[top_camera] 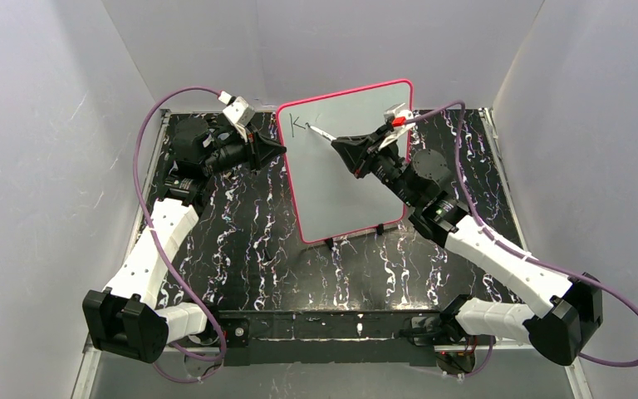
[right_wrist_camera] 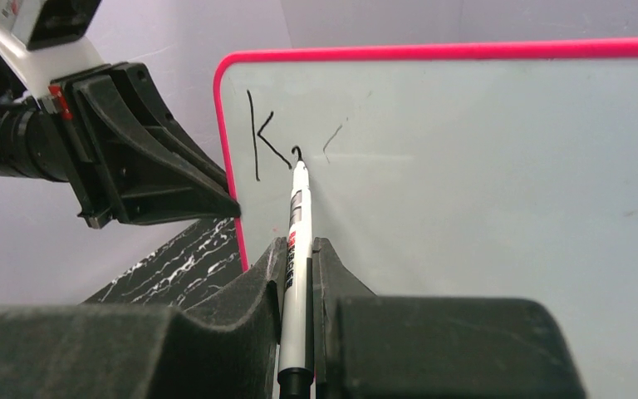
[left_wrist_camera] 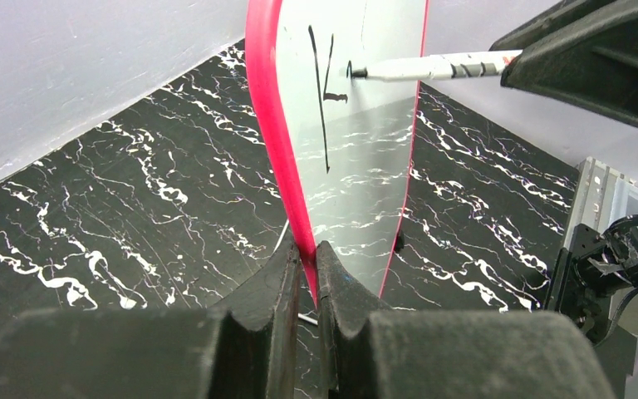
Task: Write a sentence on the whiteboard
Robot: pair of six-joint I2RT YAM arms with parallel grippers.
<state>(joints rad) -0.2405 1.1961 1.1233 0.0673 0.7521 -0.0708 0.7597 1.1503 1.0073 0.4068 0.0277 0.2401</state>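
Note:
The whiteboard (top_camera: 353,166) stands upright mid-table, white with a pink-red frame. My left gripper (top_camera: 281,148) is shut on the whiteboard's left frame edge (left_wrist_camera: 287,183), its jaws pinching the pink rim (left_wrist_camera: 308,253). My right gripper (right_wrist_camera: 299,245) is shut on a white marker (right_wrist_camera: 297,249) whose tip touches the board face. The sentence (right_wrist_camera: 270,145) consists of a dark "K" and a short curl at the marker tip, at the board's top left. In the left wrist view the marker (left_wrist_camera: 432,66) comes in from the right, with the right gripper's black body behind it.
The board's small black feet (top_camera: 329,243) rest on the black marbled tabletop (top_camera: 249,249). Grey walls enclose the table on three sides. Purple cables (top_camera: 145,141) loop over both arms. A faint old stroke (right_wrist_camera: 332,141) shows on the board right of the marker tip.

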